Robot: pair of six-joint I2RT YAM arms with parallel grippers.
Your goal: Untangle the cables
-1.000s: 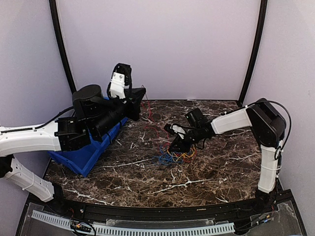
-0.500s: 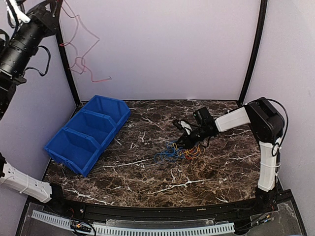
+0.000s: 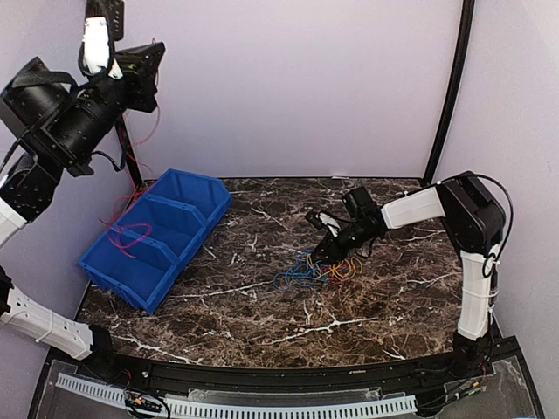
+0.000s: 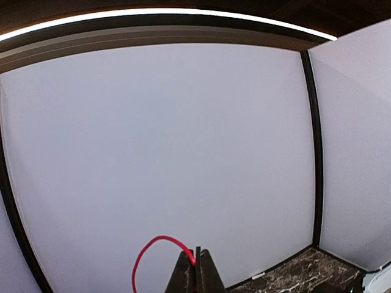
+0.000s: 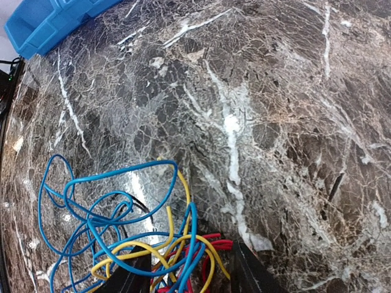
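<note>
Closest to me, a white slotted cable duct [image 3: 262, 408] runs along the table's near edge, with a curved black rail [image 3: 262, 371] just behind it. Beyond that I see the table [image 3: 262, 323], a dark brown marble top with white veins.

Near the middle of the table lies the heap of cables [image 3: 306, 272]. My right gripper [image 5: 186, 271] is low over its far-right side, fingers spread. In the right wrist view, loops of blue cable [image 5: 91, 207] and yellow cable [image 5: 177, 201] pass loosely between the two fingers, with some red strands [image 5: 214, 244] underneath. Nothing there looks pinched. The blue loops fan out to the left across the marble.

At the table's left side a blue bin [image 3: 179, 266] sits at an angle, divided into three compartments.

My left gripper [image 4: 197, 262] is raised high at the far left, well above the bin, its fingers pressed together on a red cable [image 4: 146, 253] that arches out to one side of the tips. In the top view this cable hangs down the left wall, and its lower loop [image 3: 131, 236] shows against the bin. I can't tell whether it hangs in front of the bin or lies in it, or in which compartment.

The room is closed in by plain pale lavender walls [image 3: 306, 87]. Black poles [image 3: 447, 96] stand at the back corners, and the left wrist view shows a bright light strip [image 4: 153, 15] overhead.
</note>
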